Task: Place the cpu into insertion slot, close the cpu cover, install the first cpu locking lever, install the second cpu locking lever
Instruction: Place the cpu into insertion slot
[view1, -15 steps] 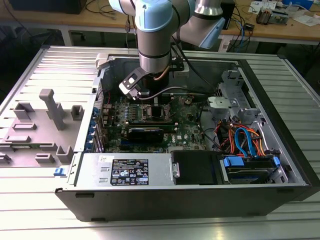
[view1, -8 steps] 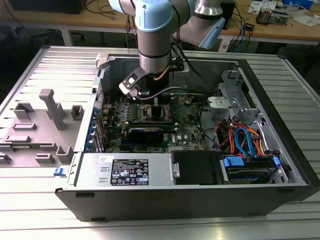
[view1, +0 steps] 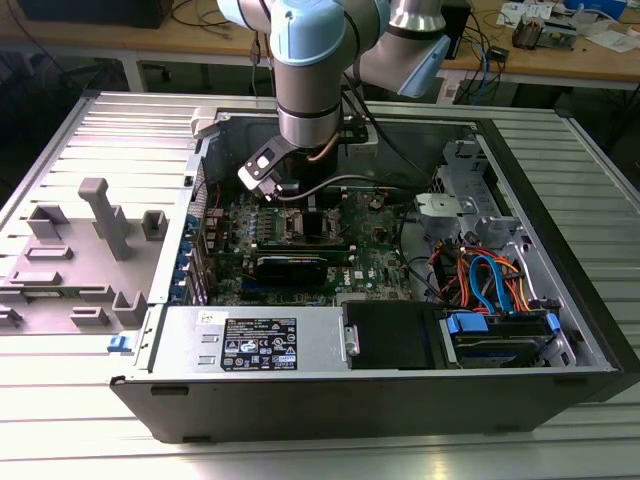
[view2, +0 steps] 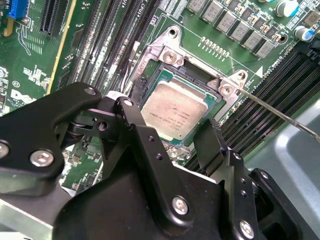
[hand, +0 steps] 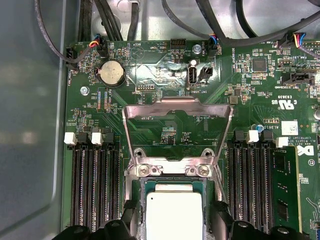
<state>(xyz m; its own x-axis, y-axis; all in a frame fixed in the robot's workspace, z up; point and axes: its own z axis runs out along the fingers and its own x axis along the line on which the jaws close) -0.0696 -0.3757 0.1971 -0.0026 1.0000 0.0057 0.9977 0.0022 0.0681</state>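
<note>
The cpu (view2: 176, 111), a silver-topped square on a green base, lies flat in the insertion slot (view2: 169, 56) on the green motherboard (view1: 375, 262). My gripper (view2: 167, 120) hangs just above it, and its black fingers (view2: 131, 120) straddle two opposite edges with a thin gap on each side, open. The first wrist view shows the same: the gripper (hand: 175, 220) is over the cpu (hand: 174, 212). The cpu cover (hand: 177, 104) stands swung up and back from the slot's hinge (hand: 170, 170). A thin wire locking lever (view2: 280, 116) sticks out free beside the slot. The arm reaches down into the case (view1: 300, 195).
Long black memory slots (hand: 95, 185) flank the socket on both sides. The open computer case (view1: 560, 200) walls in the board, with a drive cage and coloured cables (view1: 490, 280) at the exterior view's right and a power supply (view1: 250, 340) in front. A grey fixture (view1: 95, 240) lies outside.
</note>
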